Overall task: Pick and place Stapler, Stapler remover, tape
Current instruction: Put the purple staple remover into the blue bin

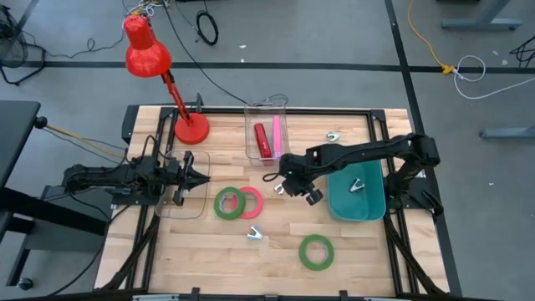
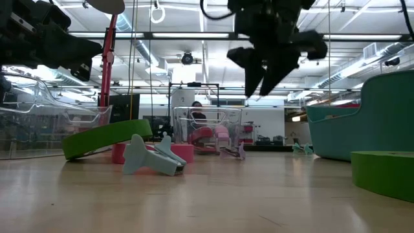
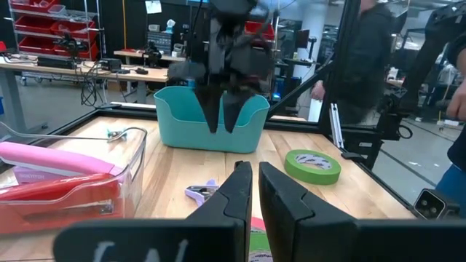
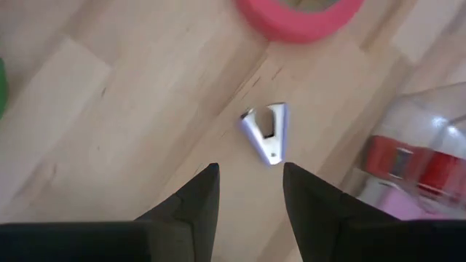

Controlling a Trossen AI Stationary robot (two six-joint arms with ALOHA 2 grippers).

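Our right gripper (image 4: pixel 249 191) hangs with its fingers parted and empty above a small lilac claw-style staple remover (image 4: pixel 266 133) lying on the wooden counter (image 1: pixel 284 234), just right of the pink-red tape ring (image 1: pixel 250 201) and near the clear plastic bin (image 1: pixel 266 134) holding the red stapler (image 1: pixel 261 139). We judge the remover light, rigid and rather slick, prone to skid; we would pinch it across its narrow body. Our left gripper (image 3: pixel 250 191) waits at the left, fingers nearly closed, holding nothing.
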